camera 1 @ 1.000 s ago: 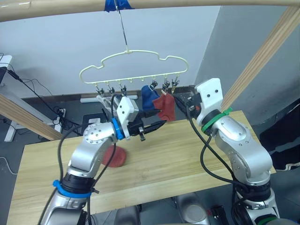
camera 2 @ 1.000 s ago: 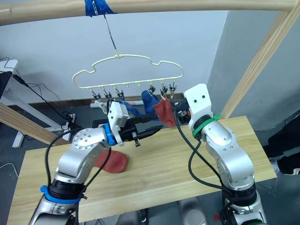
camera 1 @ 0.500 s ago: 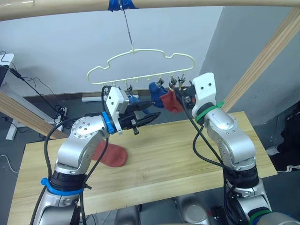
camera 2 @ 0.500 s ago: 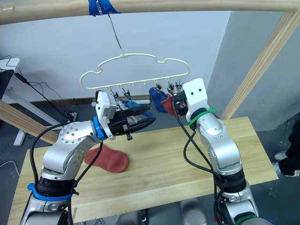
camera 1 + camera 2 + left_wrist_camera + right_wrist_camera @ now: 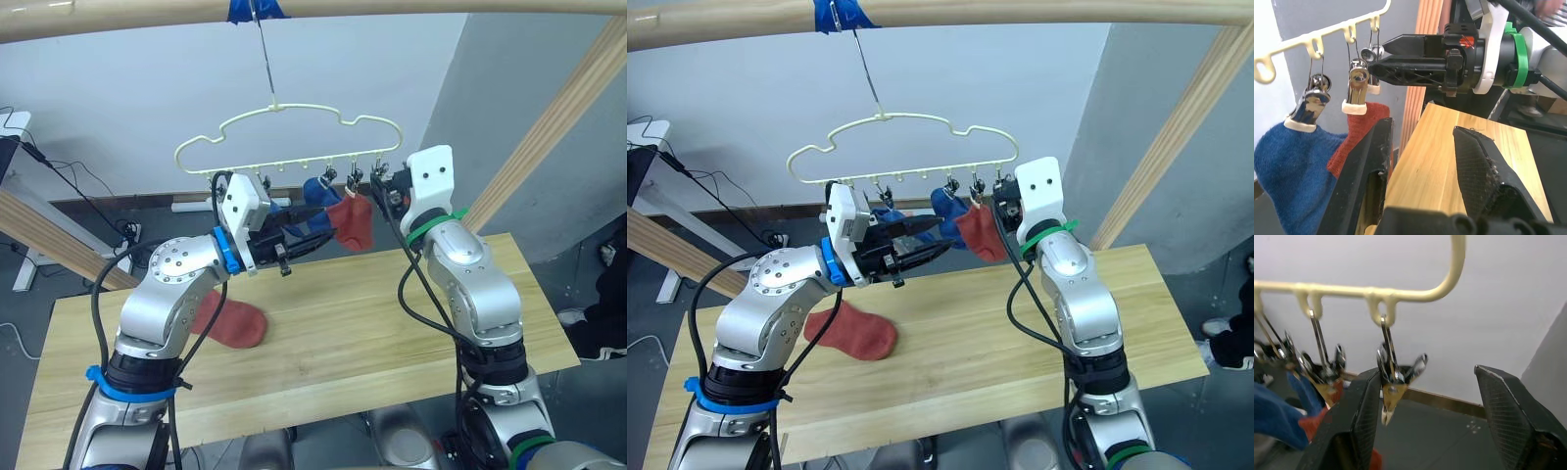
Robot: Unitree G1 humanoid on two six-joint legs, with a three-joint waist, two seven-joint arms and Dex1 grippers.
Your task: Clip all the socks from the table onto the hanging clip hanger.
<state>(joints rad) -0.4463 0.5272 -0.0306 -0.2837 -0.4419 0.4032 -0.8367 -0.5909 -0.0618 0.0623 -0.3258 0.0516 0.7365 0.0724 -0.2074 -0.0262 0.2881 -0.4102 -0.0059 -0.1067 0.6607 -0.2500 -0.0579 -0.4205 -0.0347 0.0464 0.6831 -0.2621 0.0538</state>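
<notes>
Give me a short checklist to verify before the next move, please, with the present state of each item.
1. Red sock hangs from a clip on the clip hanger: ok.
2. Blue sock is clipped beside it: ok.
3. Right gripper is open, with an empty end clip just beyond its left finger: ok.
4. Left gripper is open and holds nothing: ok.
5. All socks are off the table: not ok, a second red sock lies there.

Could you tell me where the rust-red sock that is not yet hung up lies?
The rust-red sock lies flat on the table, on the robot's left side, below its left arm.
</notes>
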